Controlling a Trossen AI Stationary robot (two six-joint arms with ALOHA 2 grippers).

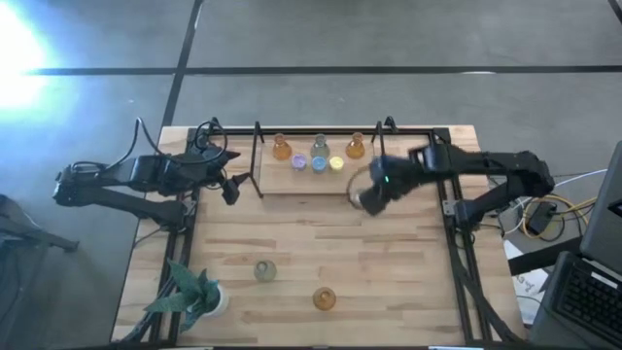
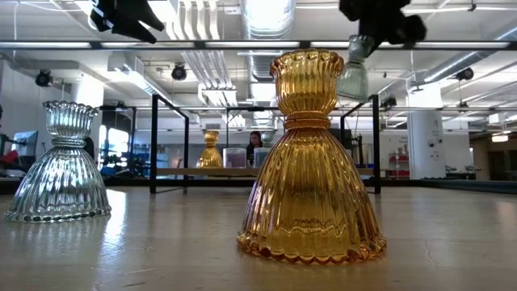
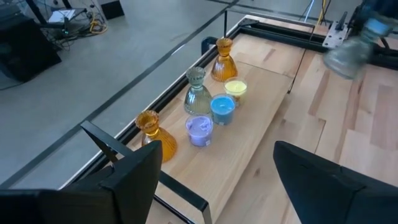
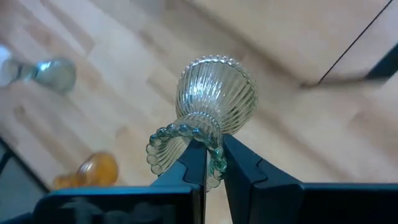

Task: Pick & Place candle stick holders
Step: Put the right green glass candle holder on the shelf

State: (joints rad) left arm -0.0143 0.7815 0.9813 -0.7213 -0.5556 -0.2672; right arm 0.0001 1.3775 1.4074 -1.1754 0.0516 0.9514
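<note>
Wood-plank surface (image 1: pixel 389 262), black frame. Right gripper (image 4: pixel 212 163) fingers pinch rim of ribbed grey-green glass holder (image 4: pixel 214 102), lifted near shelf w/ three holders & three candles. Left gripper (image 3: pixel 214 180) fingers spread wide, holding nothing. Ribbed amber holder (image 2: pixel 311 162) & clear one (image 2: pixel 60 166) stand up front.

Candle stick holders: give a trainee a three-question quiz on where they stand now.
1. True or false: the right gripper is shut on a clear glass holder.
2. How many holders sit on the raised shelf?
3. Which stands nearest the potted plant? A amber holder, B grey-green holder, C purple candle

Key: 1 true; 2 three; 3 B.
</note>
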